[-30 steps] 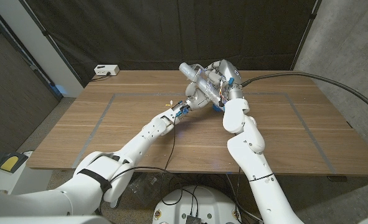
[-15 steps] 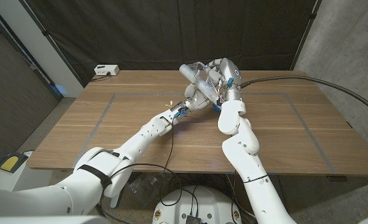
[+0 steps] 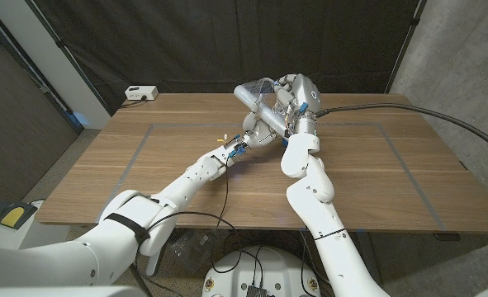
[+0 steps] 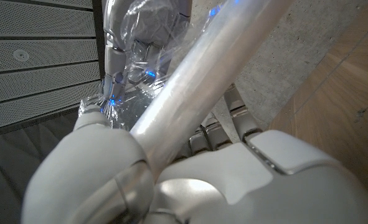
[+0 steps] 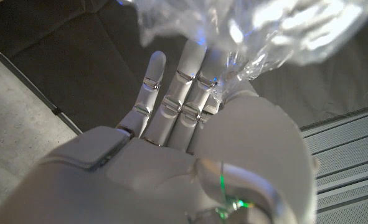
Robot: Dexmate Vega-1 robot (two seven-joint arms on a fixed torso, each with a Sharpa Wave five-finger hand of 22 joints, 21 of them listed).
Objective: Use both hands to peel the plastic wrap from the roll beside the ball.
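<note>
We see the left hand [image 3: 258, 134] gripping the roll [image 3: 254, 101] around its middle, so the roll slants across that hand over the far part of the table [image 3: 144, 165]. Our right hand [image 3: 297, 97] sits just beside the roll's upper part, pinching a crumpled sheet of plastic wrap [image 5: 246, 31] that stretches from its fingers [image 5: 190, 81] to the roll.

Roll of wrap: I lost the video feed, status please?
Left hand grips the roll, lifted off the table. Right hand pinches the wrap, sheet pulled loose. Nothing in the way.
</note>
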